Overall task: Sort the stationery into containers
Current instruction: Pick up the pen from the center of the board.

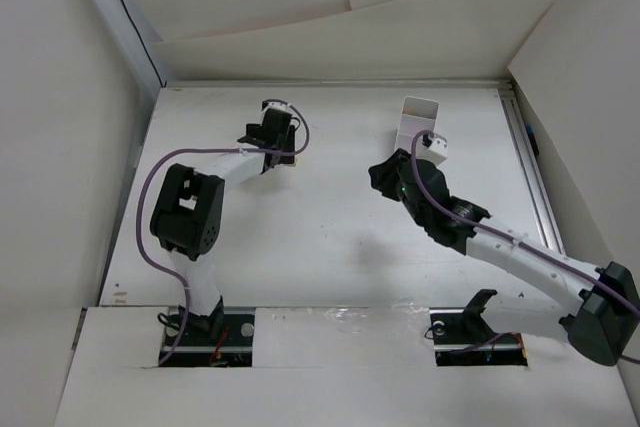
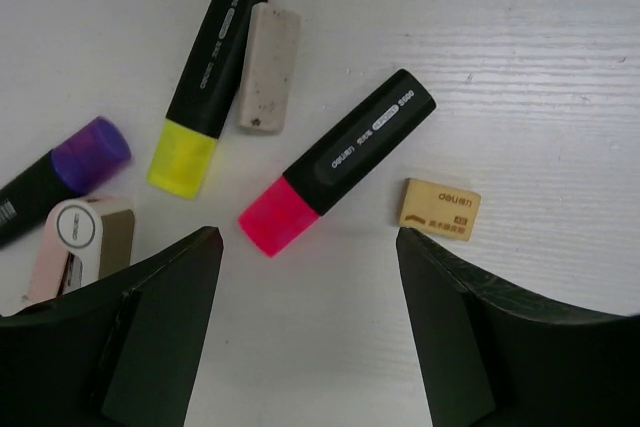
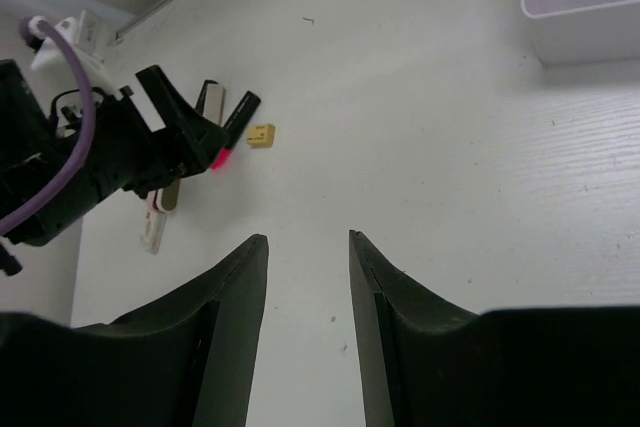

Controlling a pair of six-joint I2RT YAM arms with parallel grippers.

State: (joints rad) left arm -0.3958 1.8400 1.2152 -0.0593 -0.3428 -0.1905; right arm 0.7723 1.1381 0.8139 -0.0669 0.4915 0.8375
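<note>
In the left wrist view a pink highlighter, a yellow highlighter, a purple highlighter, a grey-white eraser and a small tan eraser lie on the white table. My left gripper is open and empty just above them, the pink cap between its fingers. From the top view the left gripper hides them. The white container stands at the back; its corner shows in the right wrist view. My right gripper is open and empty beside it.
A pink-and-white correction tape dispenser lies by the left finger. The right wrist view sees the left arm and the pink highlighter far off. A metal rail runs along the table's right edge; white walls enclose the workspace.
</note>
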